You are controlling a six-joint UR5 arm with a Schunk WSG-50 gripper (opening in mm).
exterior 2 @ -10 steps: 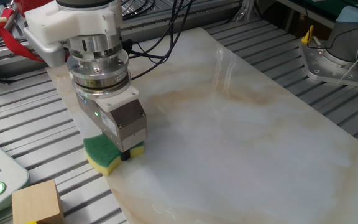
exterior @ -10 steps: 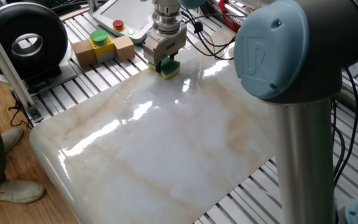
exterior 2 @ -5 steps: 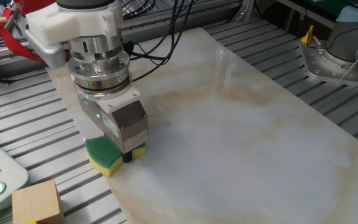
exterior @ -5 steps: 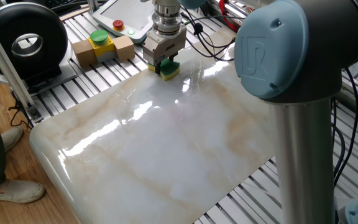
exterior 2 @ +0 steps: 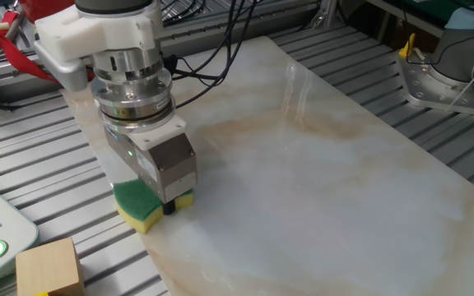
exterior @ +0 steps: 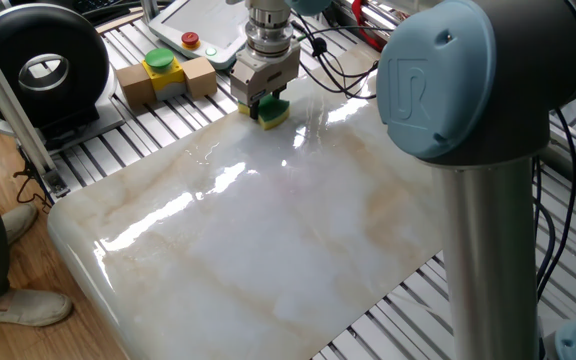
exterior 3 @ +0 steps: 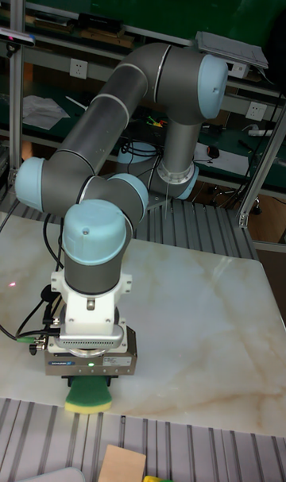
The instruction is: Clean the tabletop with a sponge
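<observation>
Two-finger grey metal gripper [exterior 2: 168, 205] clamps small green-over-yellow hourglass-shaped foam sponge [exterior 2: 141, 203] directly beneath it, pressed flat at the corner edge of the glossy white marble-look bench [exterior 2: 327, 173], whose unwiped expanse stretches away.

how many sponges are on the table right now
1. The sponge sits under the gripper at the edge of the marble tabletop; the arm could hide others.
</observation>
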